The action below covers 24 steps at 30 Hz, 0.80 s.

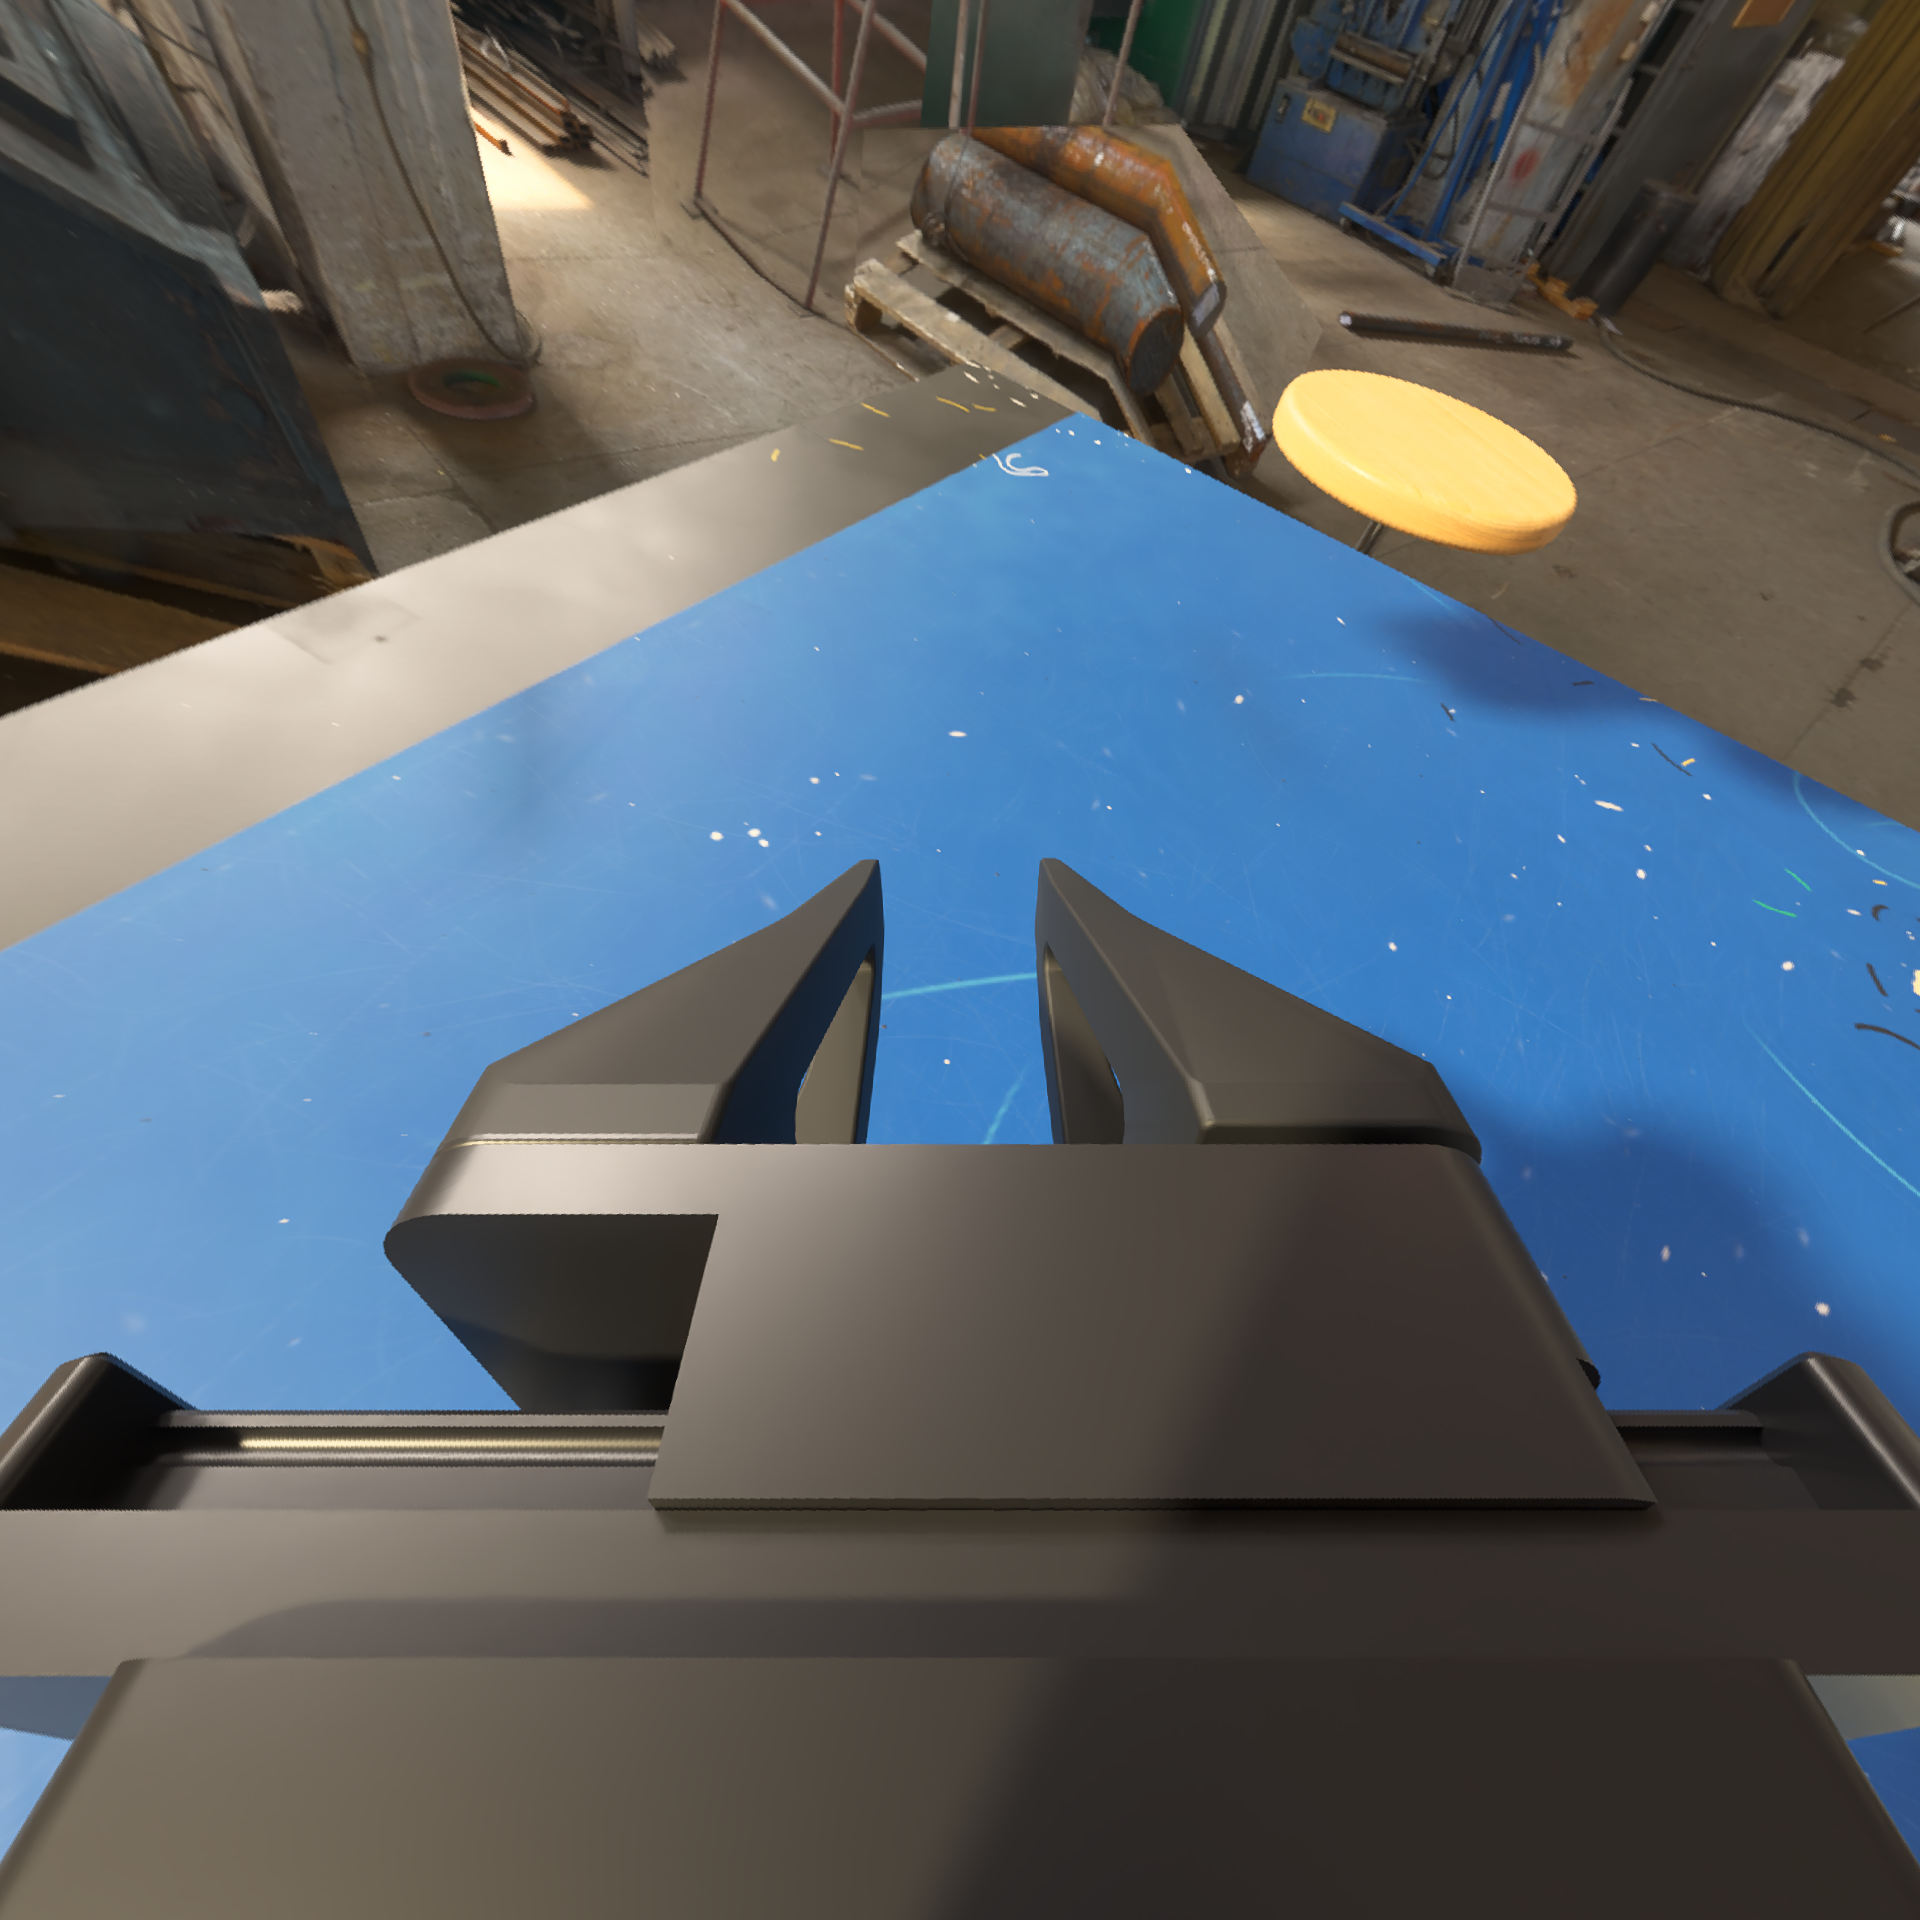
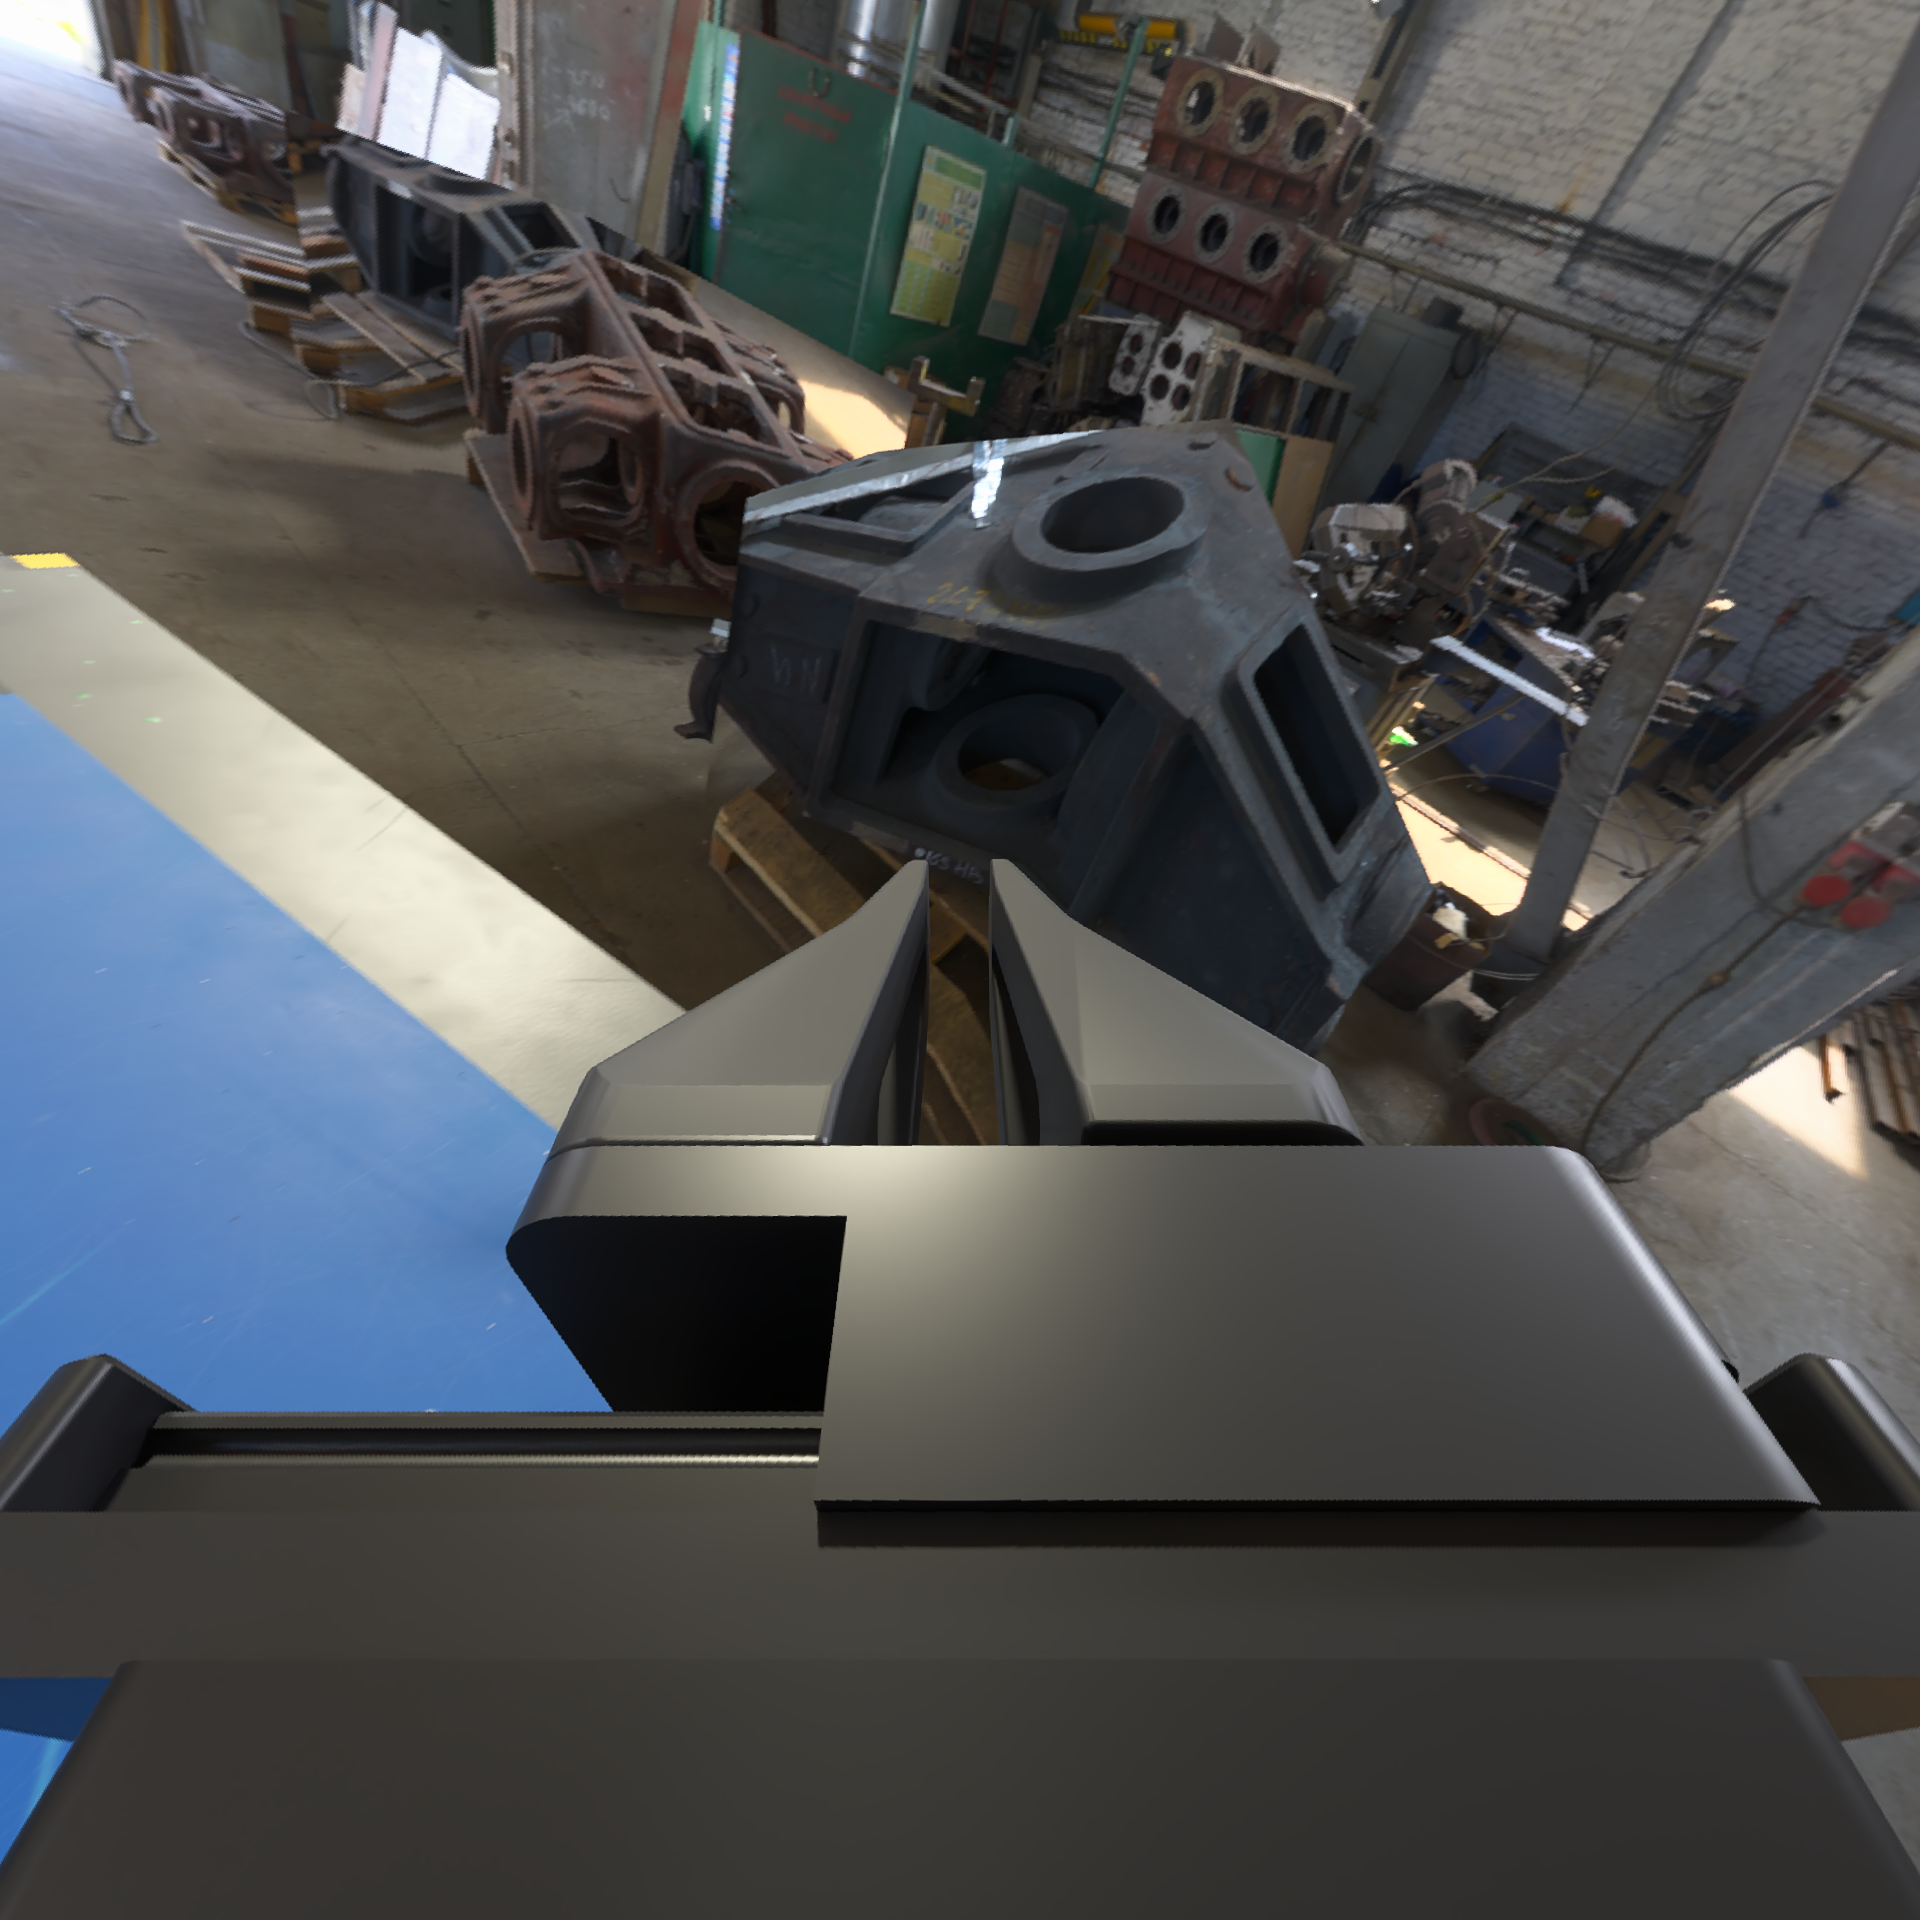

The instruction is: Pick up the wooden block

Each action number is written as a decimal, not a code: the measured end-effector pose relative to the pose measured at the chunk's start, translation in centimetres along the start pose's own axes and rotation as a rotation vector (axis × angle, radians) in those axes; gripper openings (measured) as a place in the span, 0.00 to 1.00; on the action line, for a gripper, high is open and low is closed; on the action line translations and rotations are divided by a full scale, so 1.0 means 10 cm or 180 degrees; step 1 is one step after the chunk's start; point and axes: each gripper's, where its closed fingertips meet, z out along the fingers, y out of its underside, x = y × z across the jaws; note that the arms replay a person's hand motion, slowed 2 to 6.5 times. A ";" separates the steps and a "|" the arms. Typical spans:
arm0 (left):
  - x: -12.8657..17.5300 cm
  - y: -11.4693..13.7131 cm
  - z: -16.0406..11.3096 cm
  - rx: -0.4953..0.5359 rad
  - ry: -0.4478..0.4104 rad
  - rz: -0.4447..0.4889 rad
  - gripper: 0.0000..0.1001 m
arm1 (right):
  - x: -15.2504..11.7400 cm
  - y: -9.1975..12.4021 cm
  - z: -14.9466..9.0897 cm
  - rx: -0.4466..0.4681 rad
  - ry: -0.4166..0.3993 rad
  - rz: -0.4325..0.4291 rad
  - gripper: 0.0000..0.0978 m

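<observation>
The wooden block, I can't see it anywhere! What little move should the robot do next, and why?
Probably turn the right gripper back toward the blue table. It points off the table's edge at the workshop floor, holding nothing between its nearly closed fingers. The left gripper, fingers apart, sees only bare blue table and a round wooden stool beyond. No block shows, so looking comes first.

Left pincer (image 1: 959, 868) parted; right pincer (image 2: 958, 868) narrower.

The surface (image 1: 1195, 727) is bright blue, flecked white and scratched, with a grey border. The round stool seat (image 1: 1423, 457) is pale yellow wood. Both end effectors are dark grey.
</observation>
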 end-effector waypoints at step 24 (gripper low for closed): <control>-0.45 -0.74 -0.80 0.0323 -0.0677 0.0389 0.27 | -0.78 0.34 -1.20 -0.0017 -0.0449 0.0698 0.18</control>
